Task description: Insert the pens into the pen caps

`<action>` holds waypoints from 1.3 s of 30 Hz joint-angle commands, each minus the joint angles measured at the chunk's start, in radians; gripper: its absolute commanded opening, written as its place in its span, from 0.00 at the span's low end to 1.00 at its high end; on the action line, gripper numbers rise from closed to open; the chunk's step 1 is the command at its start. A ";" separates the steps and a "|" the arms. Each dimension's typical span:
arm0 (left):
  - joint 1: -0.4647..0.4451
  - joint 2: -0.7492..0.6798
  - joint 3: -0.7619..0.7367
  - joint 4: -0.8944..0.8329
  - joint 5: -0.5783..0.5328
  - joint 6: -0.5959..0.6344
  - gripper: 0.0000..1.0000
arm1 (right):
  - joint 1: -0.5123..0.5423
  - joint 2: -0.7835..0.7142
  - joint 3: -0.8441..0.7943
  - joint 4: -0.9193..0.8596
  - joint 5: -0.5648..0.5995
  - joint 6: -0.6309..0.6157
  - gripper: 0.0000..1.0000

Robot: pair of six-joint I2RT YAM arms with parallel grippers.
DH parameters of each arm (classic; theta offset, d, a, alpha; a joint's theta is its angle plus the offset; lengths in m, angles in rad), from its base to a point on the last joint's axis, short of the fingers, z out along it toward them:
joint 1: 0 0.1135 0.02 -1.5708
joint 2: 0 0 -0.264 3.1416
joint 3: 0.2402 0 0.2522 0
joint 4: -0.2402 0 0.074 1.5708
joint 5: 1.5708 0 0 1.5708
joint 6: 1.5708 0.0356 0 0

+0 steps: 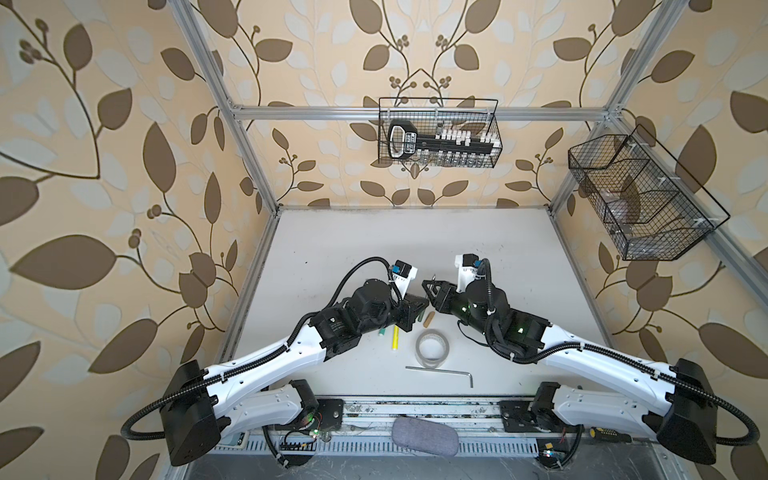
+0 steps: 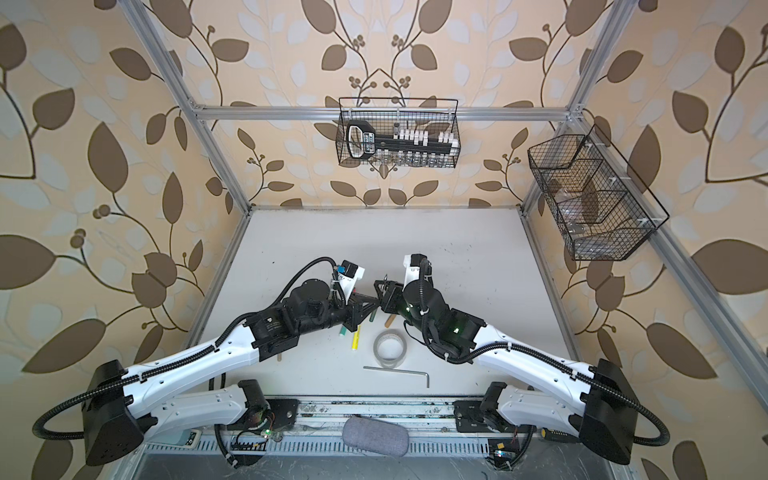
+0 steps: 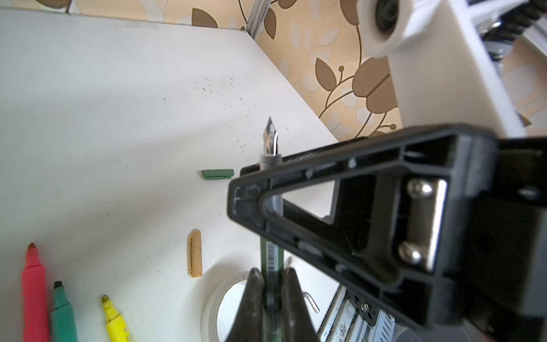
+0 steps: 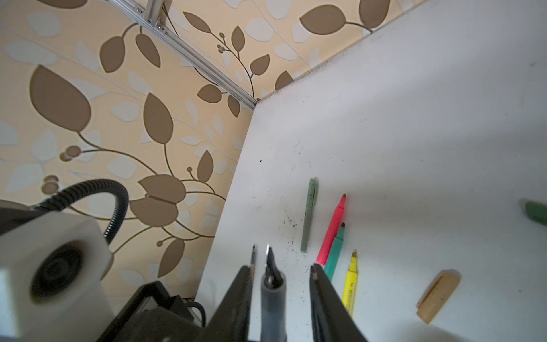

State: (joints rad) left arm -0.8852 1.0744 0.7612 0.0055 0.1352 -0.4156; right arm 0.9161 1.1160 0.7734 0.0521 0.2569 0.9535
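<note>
- Beyond the ring-shaped roll of clear tape (image 1: 419, 350), towards the back wall, the left gripper (image 3: 273, 277) hung over the white tabletop (image 1: 374, 249), clamped tight on the slim dark green pen (image 3: 270, 257).
- That pen's silver nib pointed away from the roll.
- The right gripper (image 4: 281, 268) faced it tip to tip. Its jaws stood narrowly apart around the pen's grey front end, with a sliver of daylight on either side, and gripped nothing that I could see.
- The short tan plastic cap (image 1: 429, 319) and the short green plastic cap (image 3: 217, 173) lay flat between the roll and the grippers.
- The thick yellow marker (image 1: 395, 338) lay just beside the roll on the left arm's side. The pink marker (image 3: 35, 293) and green marker (image 3: 62, 314) lay alongside it, all three uncapped.
- The long silver L-shaped hex key (image 1: 440, 370) lay just beside the roll's near rim.
</note>
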 commanded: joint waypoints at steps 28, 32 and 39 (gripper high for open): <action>-0.020 0.034 0.010 0.044 0.015 0.044 0.15 | 0.061 -0.024 0.019 0.046 0.026 0.033 0.00; -0.020 0.036 0.009 0.045 0.002 0.042 0.00 | 0.062 -0.034 0.014 0.042 0.036 0.035 0.00; -0.020 0.007 -0.007 0.036 -0.074 0.023 0.00 | 0.059 -0.092 0.006 -0.009 0.083 0.015 0.42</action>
State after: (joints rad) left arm -0.9058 1.1038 0.7612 0.0292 0.1234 -0.3843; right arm 0.9707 1.0744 0.7761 0.0555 0.2981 0.9638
